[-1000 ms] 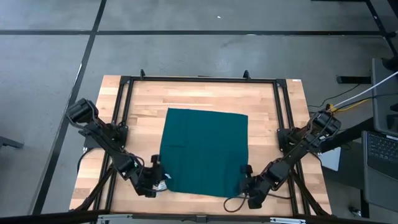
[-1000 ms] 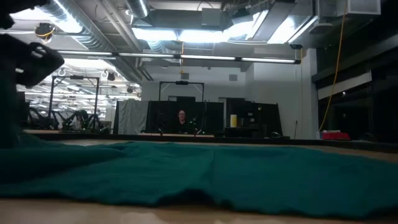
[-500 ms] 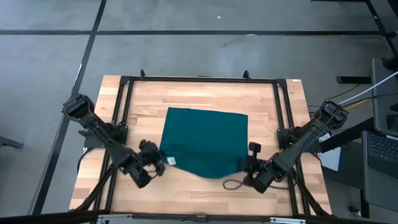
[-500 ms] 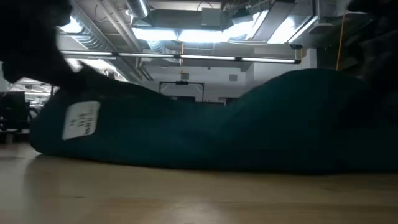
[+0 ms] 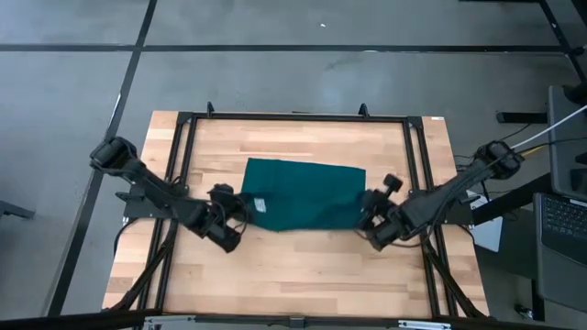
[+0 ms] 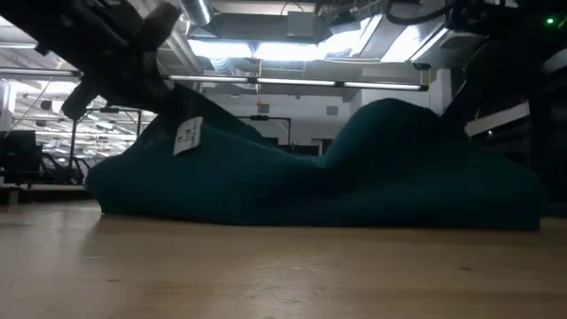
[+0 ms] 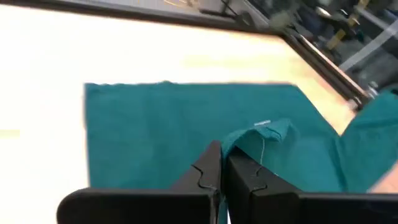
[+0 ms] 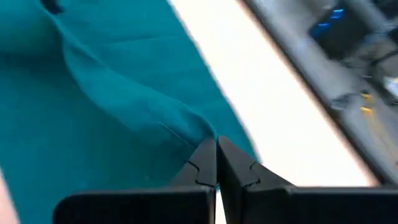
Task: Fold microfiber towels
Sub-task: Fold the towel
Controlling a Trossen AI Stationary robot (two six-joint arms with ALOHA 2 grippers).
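Observation:
The dark teal towel point(image 5: 307, 192) lies on the wooden table, its near half lifted and carried over its far half. A small white tag point(image 6: 187, 136) shows near its near-left corner. My left gripper point(image 5: 240, 207) is shut on that corner. My right gripper point(image 5: 369, 207) is shut on the near-right corner. Both hold their corners above the table, and the far half rests flat on the wood. My left gripper pinches the towel's near-left corner point(image 7: 247, 138) between its two fingers, beside the white tag. The corner is lifted clear and the cloth sags from it to the table. My right gripper pinches the towel's near-right corner point(image 8: 200, 133) between its two fingers. The corner is lifted clear, and the cloth falls away from it in a slack fold to the table.
A black metal frame point(image 5: 293, 117) runs around the wooden tabletop point(image 5: 303, 275). Bare wood lies on the near side of the towel. A grey floor surrounds the table, and a laptop point(image 5: 561, 225) sits off the table's right.
Both grippers have risen with the towel's two near corners and gone toward the table's far edge. The towel's near half has been lifted off the wood and is folding over the far half, which has stayed in place.

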